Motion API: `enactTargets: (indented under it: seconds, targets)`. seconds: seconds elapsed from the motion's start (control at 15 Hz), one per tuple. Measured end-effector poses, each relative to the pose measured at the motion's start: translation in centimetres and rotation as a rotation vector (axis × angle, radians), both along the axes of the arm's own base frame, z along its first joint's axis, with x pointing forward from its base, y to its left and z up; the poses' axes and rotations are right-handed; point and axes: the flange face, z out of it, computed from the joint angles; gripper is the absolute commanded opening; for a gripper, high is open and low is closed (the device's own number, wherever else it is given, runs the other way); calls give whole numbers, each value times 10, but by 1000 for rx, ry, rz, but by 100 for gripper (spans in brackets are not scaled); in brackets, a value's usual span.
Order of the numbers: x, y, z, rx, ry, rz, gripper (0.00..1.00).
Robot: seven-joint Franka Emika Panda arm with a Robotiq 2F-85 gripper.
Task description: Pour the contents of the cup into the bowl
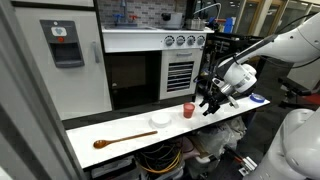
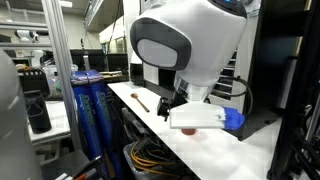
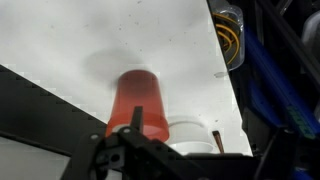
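Wrist view: cup (image 3: 137,100) is standing upright on table (image 3: 60,40). In an exterior view, bowl (image 1: 160,121) is sitting just left of it. Gripper (image 3: 133,148) is hovering near cup; fingers are fully open. Step: apparently reaching to grasp. Next: gripping, lifting, tilting over bowl.

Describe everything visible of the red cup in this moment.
The cup is a small red cylinder with no handle showing, and it looks like plastic. It stands upright on the white table, apart from the white bowl on one side, with the gripper close on the other. In the wrist view it is blurred and lies just ahead of the gripper; whether the fingers touch it cannot be told. Its contents are not visible.
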Motion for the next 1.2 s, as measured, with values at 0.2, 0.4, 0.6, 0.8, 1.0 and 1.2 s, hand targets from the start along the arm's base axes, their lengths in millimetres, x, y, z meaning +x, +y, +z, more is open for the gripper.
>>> enactTargets:
  seconds: [0.2,0.4,0.6,0.8,1.0,1.2]
  targets:
    - [-4,-6,-7,26,-28,-35,100]
    - [-10,-11,-16,53,-61,-70,100]
    - [-14,-12,-26,75,-89,-96,100]
    - [-15,-11,-34,101,-115,-107,100]
    - [-13,-9,-43,131,-135,-111,100]
    - [-6,-5,-51,158,-145,-106,100]
